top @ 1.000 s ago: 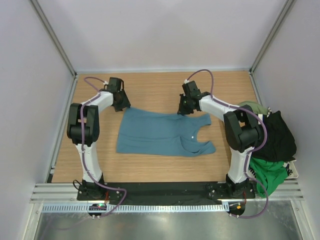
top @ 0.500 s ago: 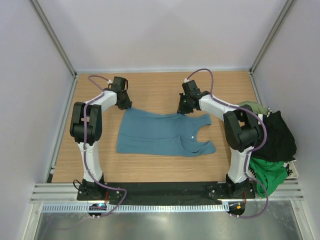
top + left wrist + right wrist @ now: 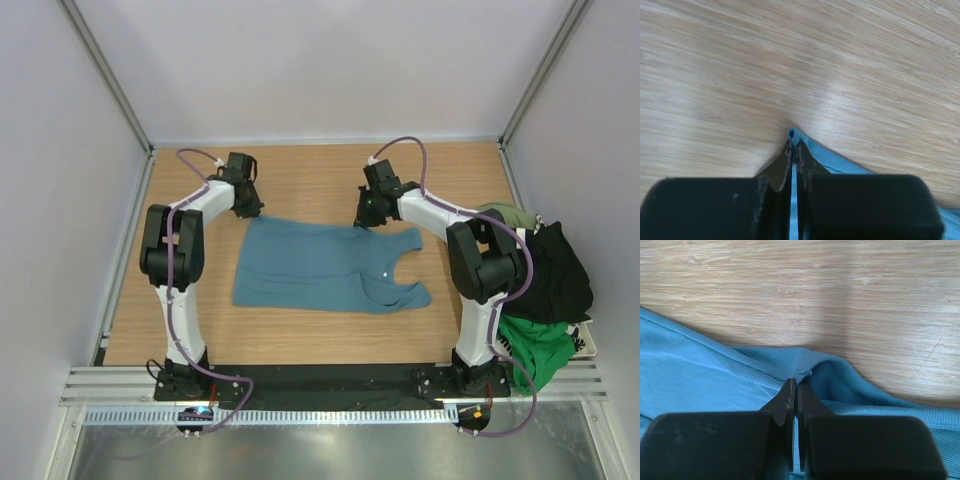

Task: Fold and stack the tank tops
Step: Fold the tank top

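Cloth of the teal tank top (image 3: 320, 268) is pinched in both of my grippers. The top lies flat on the wooden table (image 3: 300, 335), spread out between my two arms. Its hem is toward my left side, and its straps and scooped neck are toward my right side.

My left gripper (image 3: 794, 148) is clenched on the far left corner of the hem. In the left wrist view this blue corner comes out just beyond my tips, touching the wood. A thin blue line of cloth shows in the narrow slit between the jaws.

My right gripper (image 3: 796, 390) is clenched on the far edge of the same top, close to where the far strap begins. In the right wrist view the cloth is gathered into a small raised fold exactly at my tips, and the ribbed blue fabric spreads to both sides of the jaws. Bare wood is beyond it.

Both grippers are low, at the far edge of the top. The pile of other tops (image 3: 550, 275), black, green and olive, lies at the right edge of the table, apart from the teal one.
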